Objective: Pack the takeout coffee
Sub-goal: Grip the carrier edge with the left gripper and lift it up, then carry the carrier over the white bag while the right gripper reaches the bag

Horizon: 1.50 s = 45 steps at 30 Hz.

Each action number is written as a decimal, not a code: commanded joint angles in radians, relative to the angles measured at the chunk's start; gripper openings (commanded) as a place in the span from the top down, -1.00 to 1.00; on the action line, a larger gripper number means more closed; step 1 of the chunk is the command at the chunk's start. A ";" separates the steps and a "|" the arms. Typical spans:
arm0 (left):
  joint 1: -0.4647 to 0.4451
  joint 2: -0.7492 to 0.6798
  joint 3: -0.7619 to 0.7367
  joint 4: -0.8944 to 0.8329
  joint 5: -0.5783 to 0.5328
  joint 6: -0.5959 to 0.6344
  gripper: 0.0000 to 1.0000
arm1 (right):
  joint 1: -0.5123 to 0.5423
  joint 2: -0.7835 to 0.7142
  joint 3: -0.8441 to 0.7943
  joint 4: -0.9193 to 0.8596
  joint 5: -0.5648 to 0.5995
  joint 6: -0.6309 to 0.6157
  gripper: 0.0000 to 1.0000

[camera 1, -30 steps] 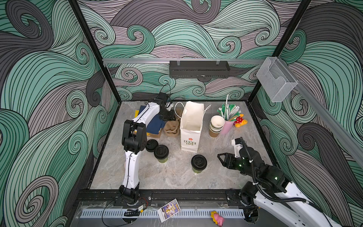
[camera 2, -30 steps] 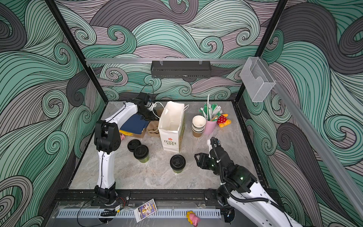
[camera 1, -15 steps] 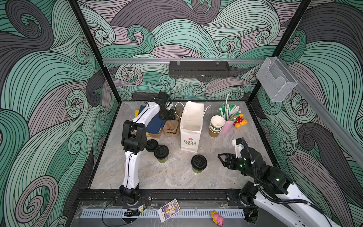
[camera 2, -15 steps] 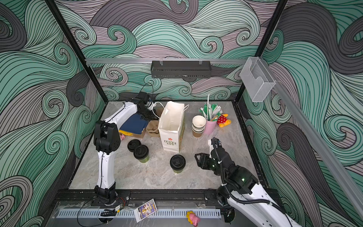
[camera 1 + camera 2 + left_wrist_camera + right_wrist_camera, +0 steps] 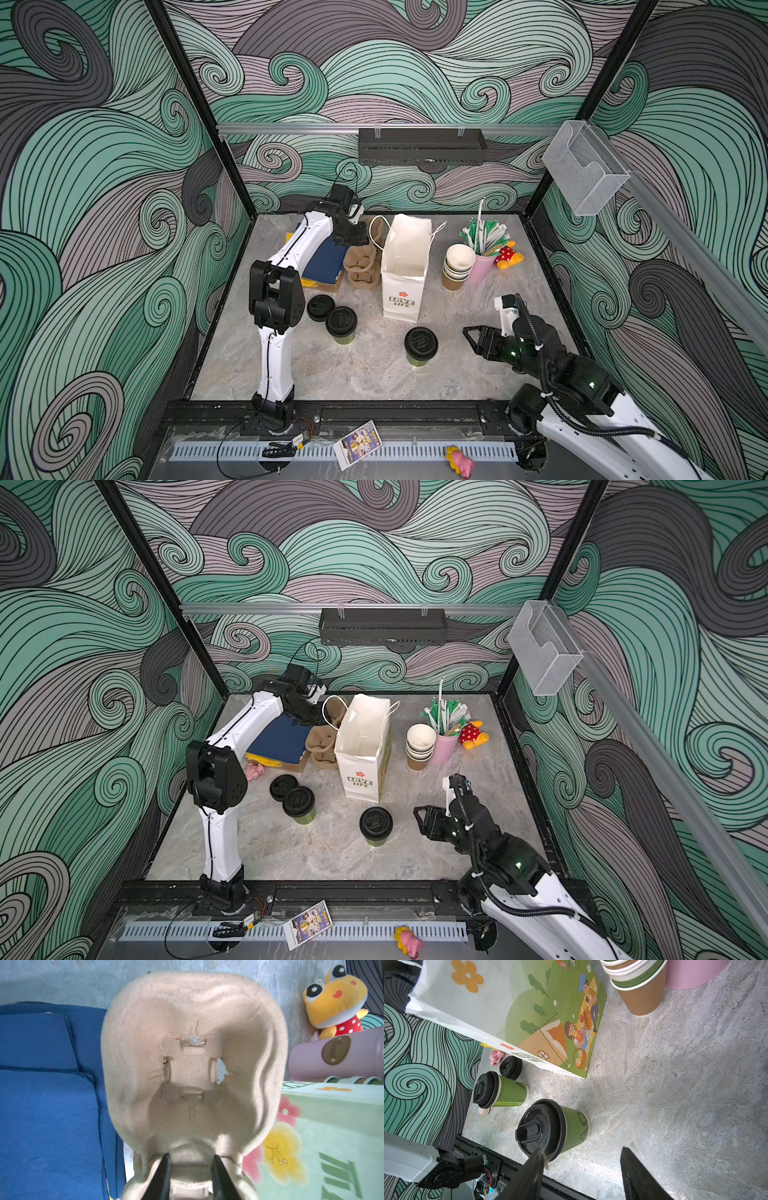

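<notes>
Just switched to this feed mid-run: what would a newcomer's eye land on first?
The tall white paper bag printed LOVE LIFE stands open mid-table, with one black-lidded green paper cup at its front left and a second lidded green cup nearer the front edge. At the back left, the left gripper has its fingers closed on a brown moulded pulp cup carrier, while the open right gripper hovers beside that second cup.

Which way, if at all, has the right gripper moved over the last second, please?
No, it has not moved: in a top view the right gripper sits the same gap right of the lidded cup, fingers open.
</notes>
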 commanded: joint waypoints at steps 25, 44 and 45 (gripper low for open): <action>0.003 -0.622 -0.204 -0.212 -0.266 -0.010 0.68 | 0.003 0.022 0.058 -0.041 0.059 -0.056 -0.21; -0.303 -0.630 0.091 -0.445 -0.306 -0.089 0.69 | -0.026 0.387 0.427 -0.014 0.009 -0.253 -0.24; -0.322 -0.612 0.117 -0.445 -0.307 -0.093 0.69 | -0.027 0.411 0.454 -0.006 0.008 -0.263 -0.24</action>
